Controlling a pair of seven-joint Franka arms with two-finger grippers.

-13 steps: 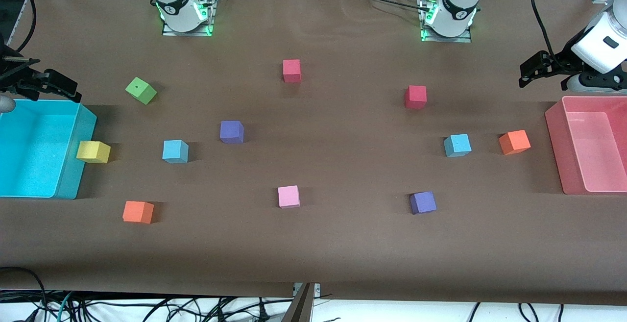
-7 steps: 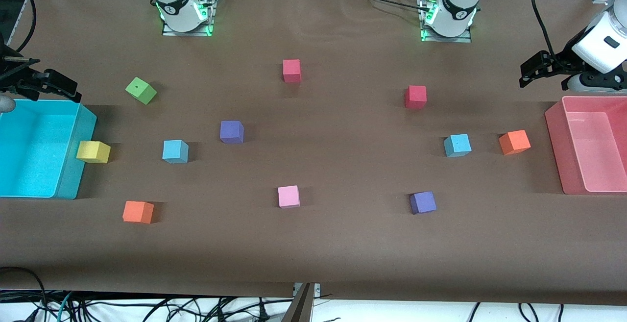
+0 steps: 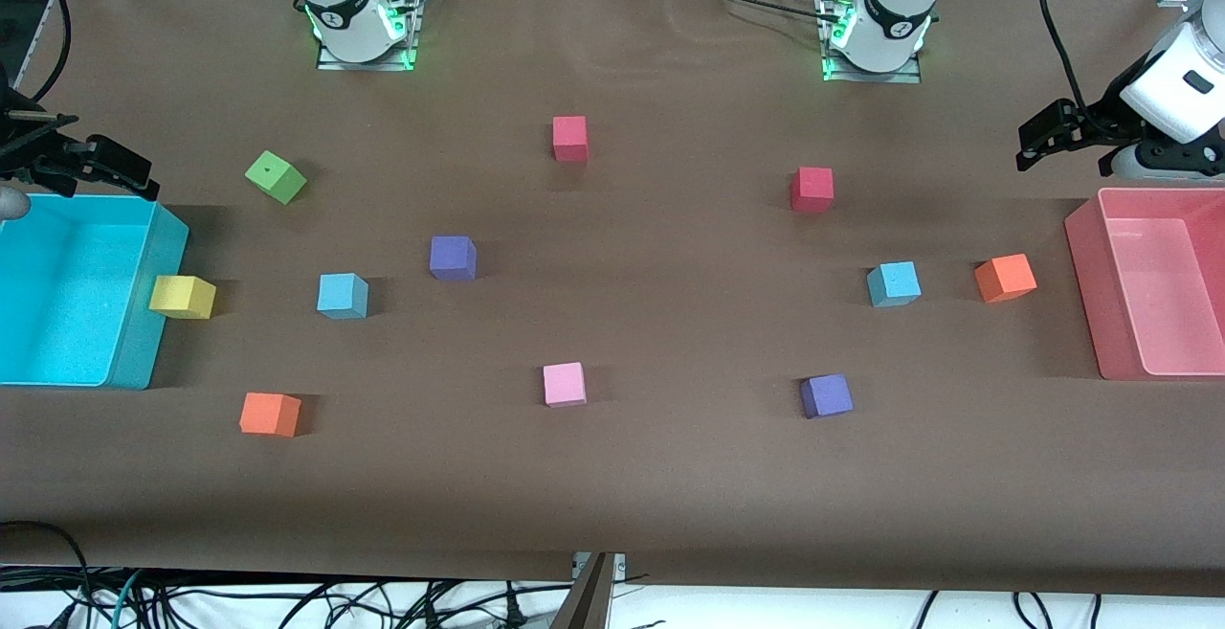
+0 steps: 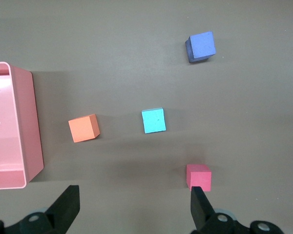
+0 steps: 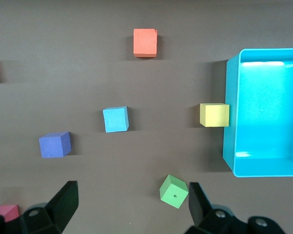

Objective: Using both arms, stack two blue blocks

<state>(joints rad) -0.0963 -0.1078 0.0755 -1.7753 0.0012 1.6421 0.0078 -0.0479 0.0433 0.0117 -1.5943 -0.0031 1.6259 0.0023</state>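
- Your left gripper (image 3: 1038, 141) hangs with jaws spread wide and empty, up over the table's edge at the left arm's end, just above the pink bin (image 3: 1086, 294).
- Your right gripper (image 3: 115, 169) is the same story: jaws wide apart, nothing between them, hovering over the upper edge of the cyan bin (image 3: 163, 256) at the right arm's end.
- Neither gripper is touching a cube; both blue blocks sit on the table well apart from the jaws.
- One blue block (image 3: 894, 283) lies toward the left arm's end, just beside an orange cube (image 3: 1005, 277), with a red cube (image 3: 812, 189) farther from the front camera and a purple cube (image 3: 826, 395) nearer.
- The other blue block (image 3: 343, 295) lies toward the right arm's end, between a yellow cube (image 3: 182, 296) that touches the cyan bin's wall and another purple cube (image 3: 453, 258).
- You're working on a brown table cover (image 3: 670, 495), flat, with cubes scattered loosely.
- Each blue block has bare cover on all sides, and the wide strip nearest the front camera is open.
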